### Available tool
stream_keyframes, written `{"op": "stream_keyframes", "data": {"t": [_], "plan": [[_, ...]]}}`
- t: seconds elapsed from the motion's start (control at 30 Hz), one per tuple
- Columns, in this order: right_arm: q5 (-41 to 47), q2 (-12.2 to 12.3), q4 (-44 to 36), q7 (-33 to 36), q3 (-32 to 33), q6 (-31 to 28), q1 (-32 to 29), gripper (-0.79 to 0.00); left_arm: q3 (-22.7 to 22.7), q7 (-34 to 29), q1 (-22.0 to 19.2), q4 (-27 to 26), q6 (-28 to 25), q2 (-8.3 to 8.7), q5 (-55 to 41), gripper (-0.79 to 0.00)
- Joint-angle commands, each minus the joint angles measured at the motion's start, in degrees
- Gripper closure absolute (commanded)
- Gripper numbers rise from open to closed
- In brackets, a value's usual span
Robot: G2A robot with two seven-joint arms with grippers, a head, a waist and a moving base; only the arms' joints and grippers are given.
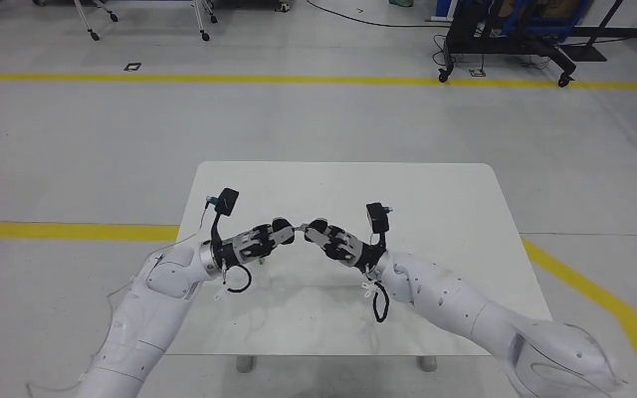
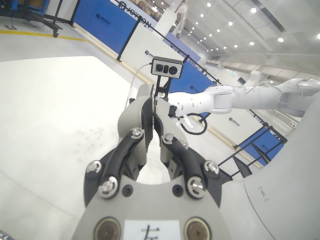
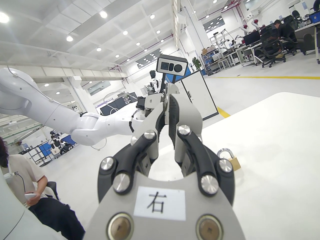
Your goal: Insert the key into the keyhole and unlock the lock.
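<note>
The left fingers [image 1: 288, 232] and right fingers [image 1: 312, 231] met tip to tip above the white worktop [image 1: 438, 199]. Both pairs were pressed shut, and whether they pinched anything could not be told. A brass padlock [image 3: 231, 162] lay on the worktop beside the right fingers' base.

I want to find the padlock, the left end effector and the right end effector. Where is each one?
padlock [image 3: 234, 164], right wrist view, on its brass body.
left end effector [image 2: 152, 102], left wrist view, midway between its fingertips.
right end effector [image 3: 167, 99], right wrist view, midway between its fingertips.
</note>
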Motion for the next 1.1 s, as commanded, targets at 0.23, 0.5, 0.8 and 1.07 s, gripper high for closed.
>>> {"op": "stream_keyframes", "data": {"t": [0.23,0.5,0.8,1.07], "plan": [[-3.7,1.0,3.1,0.3,-3.7,0.0,1.9,-0.385,-0.8,-6.3,-1.6,-0.3,1.2,1.36,4.0,0.000],[-0.8,0.3,2.0,4.7,-3.7,0.0,1.7,-0.357,-0.1,-5.6,-0.9,-2.0,0.5,2.19,7.5,0.000],[2.9,0.2,1.0,8.7,-3.7,0.0,1.7,0.000,0.7,-5.4,-1.1,-2.3,0.5,2.83,8.2,0.000],[4.0,0.4,0.7,9.2,-3.7,0.0,1.7,0.000,0.4,-3.3,-1.3,-2.6,2.1,3.26,11.3,-0.785]]}}
